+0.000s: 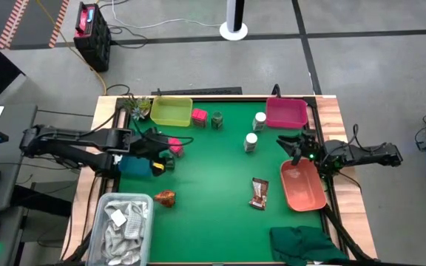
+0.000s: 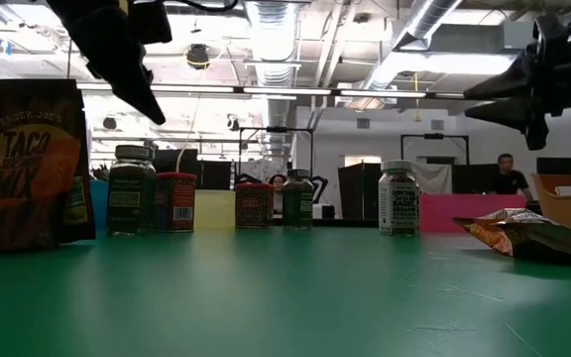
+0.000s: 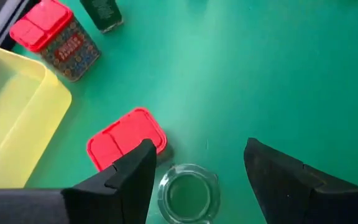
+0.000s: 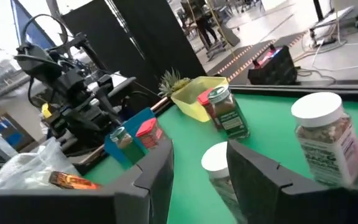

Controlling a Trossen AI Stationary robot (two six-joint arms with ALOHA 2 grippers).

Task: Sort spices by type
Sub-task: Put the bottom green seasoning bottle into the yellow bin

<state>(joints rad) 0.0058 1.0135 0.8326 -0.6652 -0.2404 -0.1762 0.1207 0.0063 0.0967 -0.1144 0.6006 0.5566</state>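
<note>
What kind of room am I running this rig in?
Probably an open robotics lab or workshop: exposed silver ceiling ducts with strip lights, grey concrete floor marked with striped hazard tape, and a person at a far workstation.

Green bench [image 1: 220,177]; yellow bin [image 1: 171,111], pink bin [image 1: 285,113], salmon bin [image 1: 302,185]. Red-lidded packs [image 3: 127,138], white-capped bottles [image 1: 251,142], green jar [image 1: 217,120], brown sachet [image 1: 259,193], dark green cloth [image 1: 305,244].

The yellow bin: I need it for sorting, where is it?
In the high view, the yellow bin sits at the table's back edge, left of centre, beside a red-lidded pack.
</note>
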